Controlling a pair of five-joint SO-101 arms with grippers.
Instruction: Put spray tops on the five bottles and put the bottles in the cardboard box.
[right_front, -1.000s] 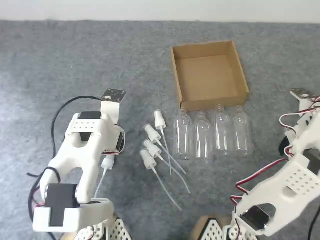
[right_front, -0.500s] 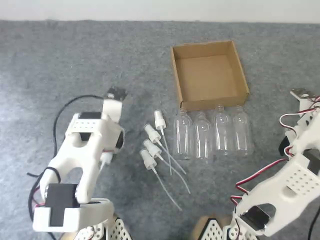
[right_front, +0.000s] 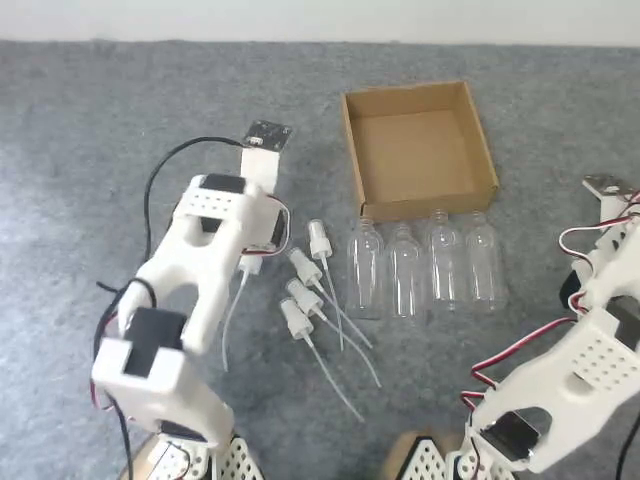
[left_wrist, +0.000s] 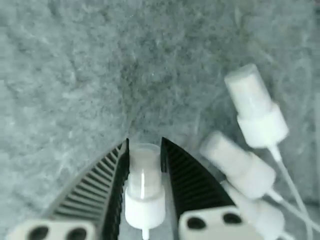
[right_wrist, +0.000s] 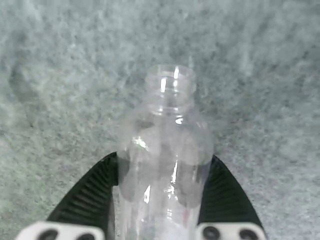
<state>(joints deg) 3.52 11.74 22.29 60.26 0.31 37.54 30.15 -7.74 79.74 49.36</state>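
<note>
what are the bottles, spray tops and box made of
Bottles: likely clear plastic, glossy; see-through with bright highlights.
Spray tops: opaque white plastic by the look, smooth, with thin translucent tubes.
Box: brown cardboard, matte, with plain cut edges.

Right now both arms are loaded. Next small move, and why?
Probably carry the left end effector toward the right end effector, tube leading. The left is shut on a spray top; the right is shut on a bottle whose neck is open and bare, so the two parts must meet first.
</note>
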